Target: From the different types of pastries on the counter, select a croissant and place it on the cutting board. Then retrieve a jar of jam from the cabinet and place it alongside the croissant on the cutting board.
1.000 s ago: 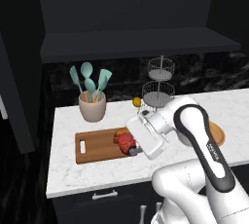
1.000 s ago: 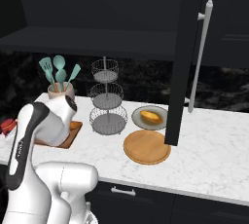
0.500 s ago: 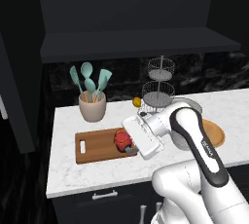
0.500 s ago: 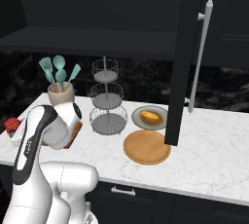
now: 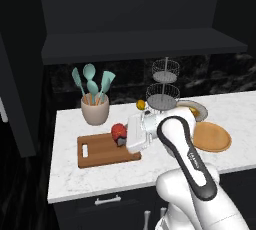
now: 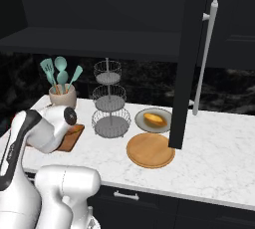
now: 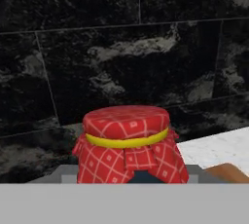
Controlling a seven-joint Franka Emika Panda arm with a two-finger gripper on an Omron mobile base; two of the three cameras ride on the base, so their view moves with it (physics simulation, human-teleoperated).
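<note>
The hand (image 5: 125,139) was clamped on the jar of jam (image 5: 119,132), its red checked top filling the hand view, and hung over the cutting board (image 5: 102,151) at the board's 2 o'clock corner. Whether the jar touched the wood could not be told. The croissant was hidden, so that step was unconfirmed. Judged remaining: set the jar down and release. The paler pastry (image 6: 155,119) lay on its plate (image 6: 166,113), at 3 o'clock of the board.
</note>
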